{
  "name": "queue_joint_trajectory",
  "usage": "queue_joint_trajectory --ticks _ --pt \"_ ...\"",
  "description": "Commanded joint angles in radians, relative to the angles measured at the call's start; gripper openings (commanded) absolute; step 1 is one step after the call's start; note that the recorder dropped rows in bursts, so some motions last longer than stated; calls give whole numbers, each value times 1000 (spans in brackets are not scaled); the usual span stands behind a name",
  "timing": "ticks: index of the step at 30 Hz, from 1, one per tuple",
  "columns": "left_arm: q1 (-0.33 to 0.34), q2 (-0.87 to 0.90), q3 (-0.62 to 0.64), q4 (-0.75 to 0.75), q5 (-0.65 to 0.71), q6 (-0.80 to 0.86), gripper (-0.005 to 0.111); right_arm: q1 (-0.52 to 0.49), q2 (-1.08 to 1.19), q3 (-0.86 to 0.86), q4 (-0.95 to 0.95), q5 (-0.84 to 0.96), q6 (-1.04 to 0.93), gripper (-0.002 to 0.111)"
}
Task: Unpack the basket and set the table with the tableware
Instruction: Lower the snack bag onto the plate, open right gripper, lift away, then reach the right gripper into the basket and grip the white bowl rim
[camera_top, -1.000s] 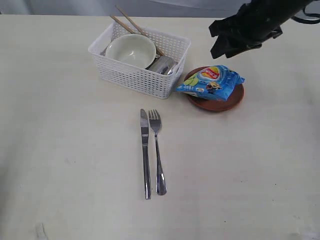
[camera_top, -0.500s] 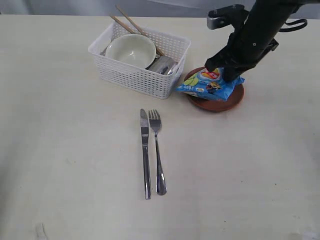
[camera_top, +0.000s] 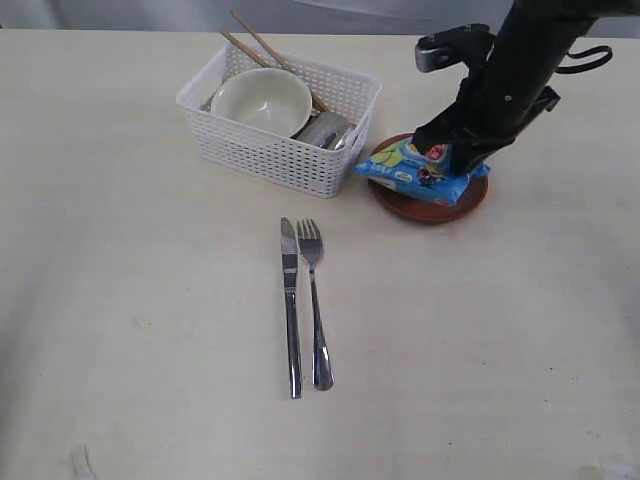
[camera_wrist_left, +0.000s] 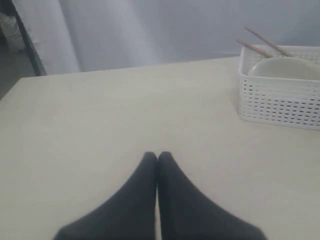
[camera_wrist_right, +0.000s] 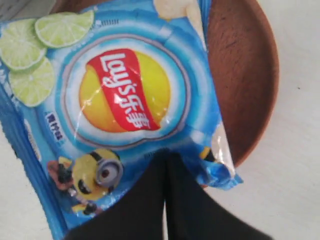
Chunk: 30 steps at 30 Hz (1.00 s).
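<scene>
The white basket holds the pale bowl, the steel cup and the wooden chopsticks. No wooden spoon shows. Knife and fork lie side by side on the table. The blue chip bag lies on the brown plate. My right gripper is shut, its tips down on the bag over the plate. My left gripper is shut over bare table, far from the basket.
The basket stands close against the plate's left side. The right arm reaches down from the back right. A grey curtain hangs behind the table's far edge.
My right gripper came down from above the plate onto the chip bag, and the bag now lies flatter. Basket, knife and fork stayed put.
</scene>
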<state>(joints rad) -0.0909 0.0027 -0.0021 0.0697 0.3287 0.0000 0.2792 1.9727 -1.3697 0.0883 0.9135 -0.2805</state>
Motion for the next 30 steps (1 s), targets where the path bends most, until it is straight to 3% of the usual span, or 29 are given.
queue_joint_trajectory --ticks 1,8,20,30 --pt "2 -3 2 5 -7 0 0 2 -75 -16 17 -30 5 5" --pt "2 -3 2 5 -7 0 0 14 -116 -162 297 -7 24 55" --pt "2 -3 2 5 -7 0 0 183 151 -486 238 6 227 52" --pt "2 -3 2 5 -7 0 0 194 334 -618 211 16 280 51"
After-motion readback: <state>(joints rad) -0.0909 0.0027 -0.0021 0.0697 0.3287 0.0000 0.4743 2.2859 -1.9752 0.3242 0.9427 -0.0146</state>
